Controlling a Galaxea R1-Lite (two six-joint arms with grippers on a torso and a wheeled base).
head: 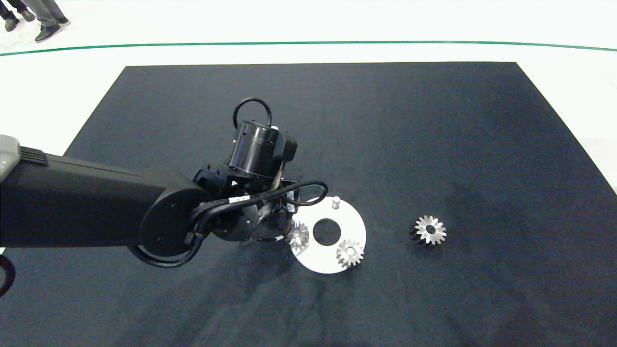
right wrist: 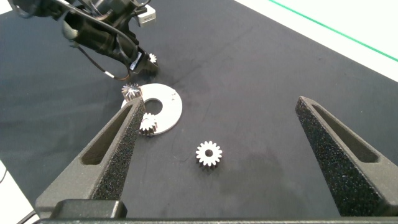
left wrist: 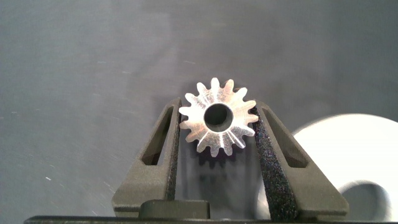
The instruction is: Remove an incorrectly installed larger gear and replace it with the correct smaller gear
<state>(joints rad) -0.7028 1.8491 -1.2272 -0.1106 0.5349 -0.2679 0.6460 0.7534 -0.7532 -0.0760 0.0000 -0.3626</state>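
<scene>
My left gripper [left wrist: 216, 113] is shut on the smaller gear [left wrist: 217, 118], a silver gear with short teeth, its fingers [left wrist: 165, 146] pressing both sides. In the head view this smaller gear [head: 297, 234] is hidden under my left arm; another gear sits at the left edge of the white round plate [head: 315, 260]. The larger gear [head: 430, 230], with flared teeth and a dark body, lies on the black mat to the right of the plate, also visible as the larger gear [right wrist: 209, 153]. My right gripper [right wrist: 219, 104] is open, empty and well above the mat.
A second small gear [head: 350, 252] sits on the plate's front right. A bare metal peg [head: 336, 201] stands at the plate's far edge. The small gear [right wrist: 151, 58] beyond the plate, by the left arm, is the one in my left gripper. A person's shoes [head: 48, 31] show at the far left.
</scene>
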